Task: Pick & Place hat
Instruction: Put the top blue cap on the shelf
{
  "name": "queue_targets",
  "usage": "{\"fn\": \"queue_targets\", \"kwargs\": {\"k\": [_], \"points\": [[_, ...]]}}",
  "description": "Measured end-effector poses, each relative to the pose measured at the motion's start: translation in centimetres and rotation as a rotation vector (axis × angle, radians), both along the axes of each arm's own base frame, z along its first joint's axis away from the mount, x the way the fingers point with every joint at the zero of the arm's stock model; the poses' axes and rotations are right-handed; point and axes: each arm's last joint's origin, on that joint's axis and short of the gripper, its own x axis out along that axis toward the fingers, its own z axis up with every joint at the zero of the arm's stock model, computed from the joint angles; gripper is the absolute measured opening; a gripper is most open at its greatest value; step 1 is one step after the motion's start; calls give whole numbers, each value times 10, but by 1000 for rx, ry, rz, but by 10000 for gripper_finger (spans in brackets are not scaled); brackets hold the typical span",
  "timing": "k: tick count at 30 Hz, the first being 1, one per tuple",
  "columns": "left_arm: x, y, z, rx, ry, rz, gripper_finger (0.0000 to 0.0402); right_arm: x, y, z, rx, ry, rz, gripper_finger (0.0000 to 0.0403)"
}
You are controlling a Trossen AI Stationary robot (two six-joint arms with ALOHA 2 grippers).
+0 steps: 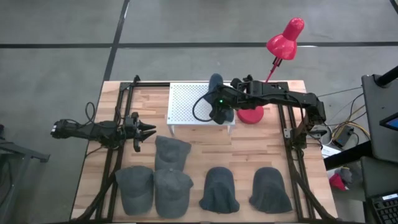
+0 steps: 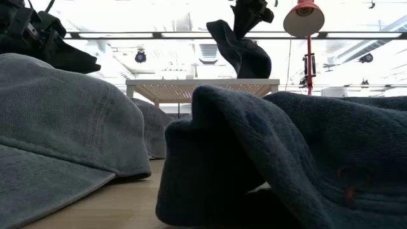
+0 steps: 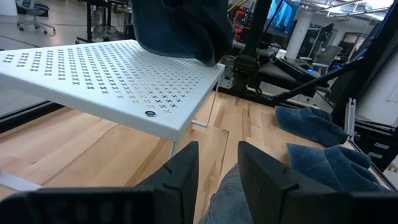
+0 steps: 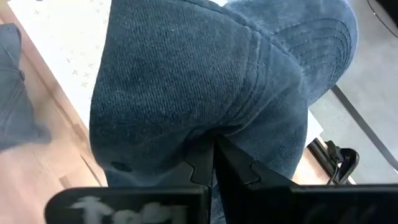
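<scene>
The right tool [image 4: 211, 163] is pinched shut on a fold of the blue hat [image 4: 205, 81], and the hat hangs from it above the right end of the white rack [image 1: 199, 102]. I would judge this to be the placing step. To do it well, the arm should come down gently until the cloth rests on the perforated top, staying clear of the rack's edge so the hat does not slide off toward the red lamp [image 1: 283, 43]. Only then should the grip let go.

The hat dangles aslant below the right tool, its lower end touching the rack's top as far as the low view shows. The left tool [image 1: 144, 131] waits over the left of the worktop [image 1: 249, 149], its fingers a little apart and holding nothing. Five more hats [image 1: 221, 190] lie near the front.
</scene>
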Motion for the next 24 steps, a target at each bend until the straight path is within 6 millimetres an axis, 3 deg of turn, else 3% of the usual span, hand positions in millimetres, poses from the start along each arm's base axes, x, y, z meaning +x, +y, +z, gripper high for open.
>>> {"fn": "queue_targets", "kwargs": {"k": [24], "points": [[0, 0, 0, -1, -2, 0, 115, 16, 1, -14, 59, -57, 83, 8]]}}
